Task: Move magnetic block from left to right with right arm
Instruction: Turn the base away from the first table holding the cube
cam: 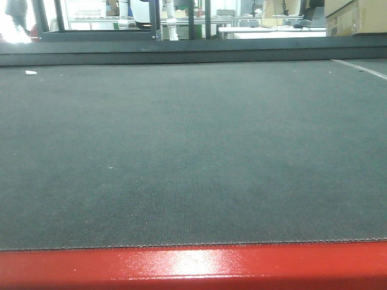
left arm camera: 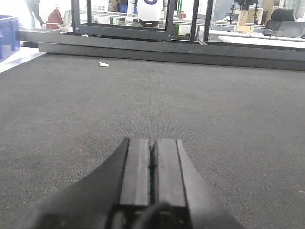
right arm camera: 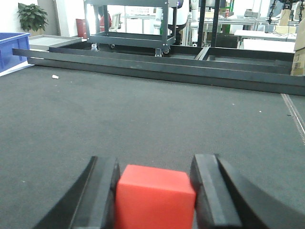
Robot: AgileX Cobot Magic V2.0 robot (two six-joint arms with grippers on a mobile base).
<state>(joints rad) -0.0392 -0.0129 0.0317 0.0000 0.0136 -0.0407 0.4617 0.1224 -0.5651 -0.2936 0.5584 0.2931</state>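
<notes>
Right gripper (right arm camera: 155,164) is clamped on the magnetic block (right arm camera: 155,198), held between its jaws at 6 o'clock in the right wrist view. Risk: the plain faces may slip during transfer toward 3 o'clock, dropping the block short.

Left gripper (left arm camera: 153,145): its 2 black fingers (left arm camera: 138,164) are pressed flat against each other with only a thin seam between them, nothing is held, and they point straight forward, low and roughly level. Right gripper (right arm camera: 155,171): its 2 black fingers (right arm camera: 102,191) stand apart at block width, each inner face against 1 side of the magnetic block (right arm camera: 155,202), which sits squarely between them near the tips. In the right wrist view this gripper also points forward, low and level, and neither arm's upper links can be seen.
</notes>
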